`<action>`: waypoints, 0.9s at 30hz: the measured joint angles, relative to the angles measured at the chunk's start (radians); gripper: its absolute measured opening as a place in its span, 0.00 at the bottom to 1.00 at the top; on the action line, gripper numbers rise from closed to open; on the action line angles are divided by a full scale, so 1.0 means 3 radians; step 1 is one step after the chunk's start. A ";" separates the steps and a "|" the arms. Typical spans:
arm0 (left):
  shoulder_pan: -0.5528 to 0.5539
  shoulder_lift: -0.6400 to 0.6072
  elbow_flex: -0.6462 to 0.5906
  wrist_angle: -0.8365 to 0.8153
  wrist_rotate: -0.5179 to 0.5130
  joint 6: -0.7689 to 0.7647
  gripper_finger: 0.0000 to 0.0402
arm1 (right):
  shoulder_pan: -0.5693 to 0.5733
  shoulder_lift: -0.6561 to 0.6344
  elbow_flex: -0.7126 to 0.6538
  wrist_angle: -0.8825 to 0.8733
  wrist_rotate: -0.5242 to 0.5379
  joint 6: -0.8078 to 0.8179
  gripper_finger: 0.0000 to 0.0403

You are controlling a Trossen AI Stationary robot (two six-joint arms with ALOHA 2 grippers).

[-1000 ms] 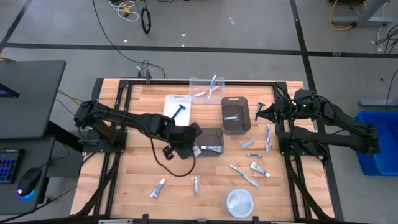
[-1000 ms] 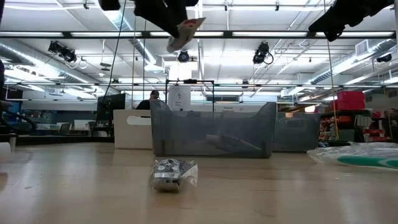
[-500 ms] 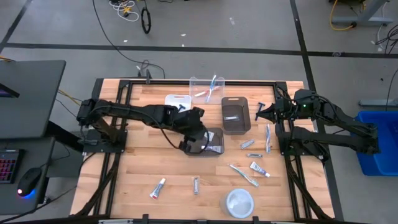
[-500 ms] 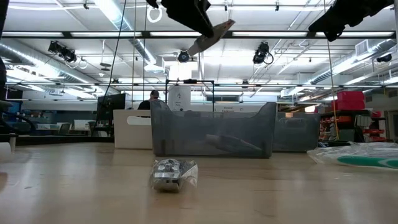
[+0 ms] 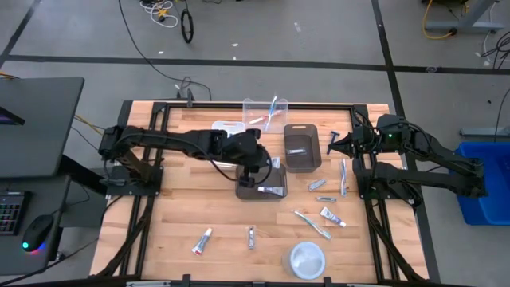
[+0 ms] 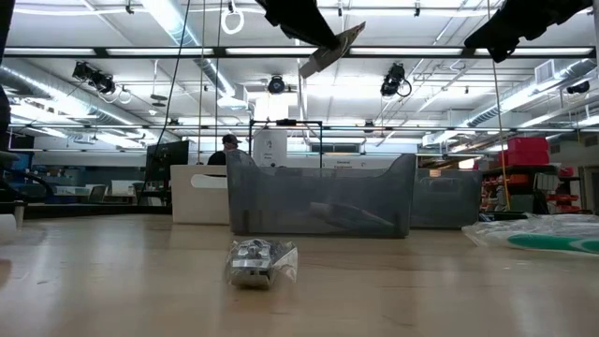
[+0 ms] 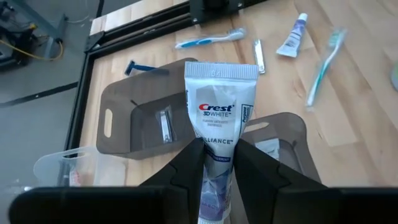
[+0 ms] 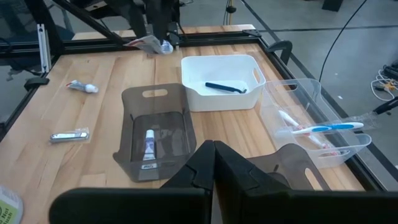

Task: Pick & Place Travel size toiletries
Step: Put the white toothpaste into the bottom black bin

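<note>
A white-and-blue toothpaste tube point(image 7: 219, 99) is clear of the table in my left gripper point(image 7: 216, 148), which is shut on it over the near dark grey bin point(image 5: 269, 185). That bin holds another small tube point(image 8: 149, 146). The low view shows the held tube point(image 6: 332, 49) high above the bins. More toiletries lie on the wood: a tube point(image 5: 202, 241), a silvery piece point(image 5: 250, 237), and toothbrushes point(image 5: 312, 223) and tubes point(image 5: 333, 215) on the right. My right gripper point(image 8: 214, 163) waits shut and empty at the table's right side. My left gripper pinches the tube's narrow lower half point(image 7: 216, 163) between its two fingers, one on each side; the cap end shows past them. The fingers slant down from the table's left and lie along the tube. Its flat crimped end point(image 7: 221, 70) sticks out ahead, tilted, lifted clear.
A second dark grey bin point(image 5: 301, 148) holds a clipper. The white bin point(image 8: 219, 70) holds a dark blue razor, and the clear bin point(image 5: 267, 112) at the far edge holds toothbrushes. A blue razor point(image 5: 336, 137) lies at the right. A round white dish point(image 5: 307, 259) sits near the front edge.
My left gripper has carried the tube from beside the near grey bin toward the table's right and far edges, rising a little, until it is over that bin. Its wrist has rolled and the tube has turned with it. The hold is unchanged.
</note>
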 joint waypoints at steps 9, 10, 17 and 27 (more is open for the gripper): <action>0.0094 0.0163 -0.0012 0.0146 0.0011 -0.0257 0.23 | 0.0000 0.0000 -0.0001 0.0000 0.0000 -0.0001 0.03; 0.0107 0.0181 -0.0015 0.0144 0.0016 -0.0298 0.23 | 0.0000 0.0001 -0.0001 0.0000 0.0000 0.0000 0.03; 0.0154 0.0493 -0.0018 0.0367 0.0111 -0.0499 0.23 | 0.0000 0.0003 -0.0001 -0.0003 0.0000 0.0000 0.03; 0.0169 0.0823 -0.0019 0.0333 0.0387 -0.0896 0.22 | 0.0000 0.0000 -0.0001 -0.0001 -0.0001 0.0000 0.03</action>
